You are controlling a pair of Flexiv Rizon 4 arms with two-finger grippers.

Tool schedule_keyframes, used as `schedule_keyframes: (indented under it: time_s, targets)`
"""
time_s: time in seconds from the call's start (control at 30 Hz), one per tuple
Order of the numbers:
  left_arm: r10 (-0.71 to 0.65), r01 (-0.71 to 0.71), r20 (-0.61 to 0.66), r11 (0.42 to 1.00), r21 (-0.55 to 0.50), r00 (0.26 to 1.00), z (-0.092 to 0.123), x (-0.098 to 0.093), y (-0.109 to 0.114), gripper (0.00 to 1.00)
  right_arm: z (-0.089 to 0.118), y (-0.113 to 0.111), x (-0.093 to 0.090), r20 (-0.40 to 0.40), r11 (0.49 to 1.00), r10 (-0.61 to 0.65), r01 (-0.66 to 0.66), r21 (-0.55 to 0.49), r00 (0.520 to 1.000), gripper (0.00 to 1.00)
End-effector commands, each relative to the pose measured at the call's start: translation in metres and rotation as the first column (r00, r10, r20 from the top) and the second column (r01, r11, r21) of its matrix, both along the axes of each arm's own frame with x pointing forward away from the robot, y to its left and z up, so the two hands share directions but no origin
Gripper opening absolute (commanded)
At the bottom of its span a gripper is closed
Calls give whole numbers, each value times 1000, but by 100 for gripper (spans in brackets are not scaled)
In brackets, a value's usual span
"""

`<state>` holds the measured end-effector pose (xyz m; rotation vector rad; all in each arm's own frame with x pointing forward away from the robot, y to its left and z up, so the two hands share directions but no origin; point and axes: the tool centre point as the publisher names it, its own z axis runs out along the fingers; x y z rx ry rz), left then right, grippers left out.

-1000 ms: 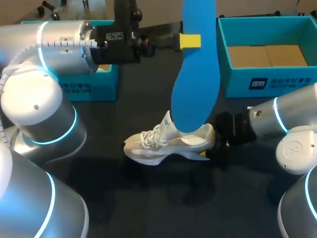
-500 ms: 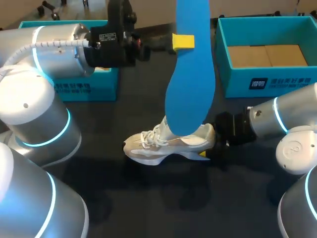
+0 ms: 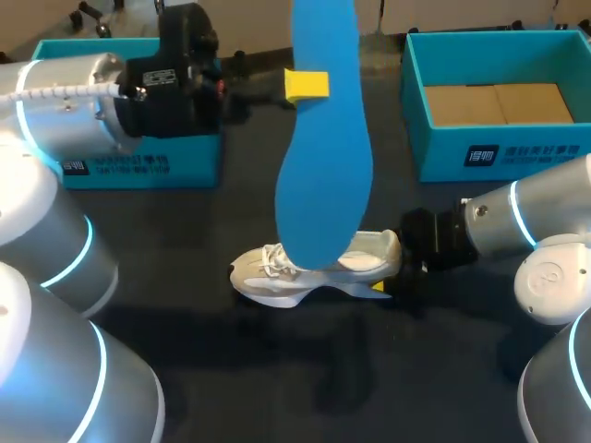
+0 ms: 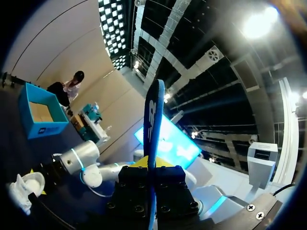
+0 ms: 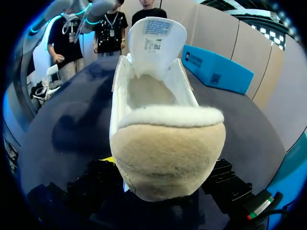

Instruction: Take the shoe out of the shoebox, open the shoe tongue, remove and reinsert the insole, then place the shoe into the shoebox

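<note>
- Head view: the left claw (image 3: 314, 85) is clamped on the blue insole (image 3: 323, 185) and holds it upright in the air. The insole's lower end hangs in front of the white shoe (image 3: 369, 254). The shoe lies on the dark tabletop (image 3: 277, 369), toe toward the left arm. The right claw (image 3: 386, 282) grips its heel. The open teal shoebox (image 3: 499, 152) sits behind the right arm, and another teal box (image 3: 138, 166) sits behind the left arm.
- Left wrist view: the insole (image 4: 153, 120) rises edge-on from between the left claw's (image 4: 152, 165) closed fingers. The shoe (image 4: 24, 189) and shoebox (image 4: 41, 127) lie well apart below.
- Right wrist view: the shoe's heel (image 5: 165, 163) sits between the right claw's (image 5: 163, 184) fingers, pinched from both sides. The tongue (image 5: 157, 40) stands up ahead.
</note>
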<state>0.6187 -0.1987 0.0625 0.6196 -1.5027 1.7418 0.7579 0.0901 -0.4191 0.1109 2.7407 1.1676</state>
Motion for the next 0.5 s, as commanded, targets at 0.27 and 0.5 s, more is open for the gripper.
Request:
schedule_keyframes:
  time_s: [0.27, 0.5]
  targets:
    - [-1, 1, -12, 999, -33, 1000, 7, -14, -11, 0, -1, 2, -1, 1, 1000, -3, 3, -6, 1000, 0]
    - [-6, 6, -10, 999, -37, 1000, 8, -16, -13, 0, -1, 2, -1, 1, 1000, -3, 3, -6, 1000, 0]
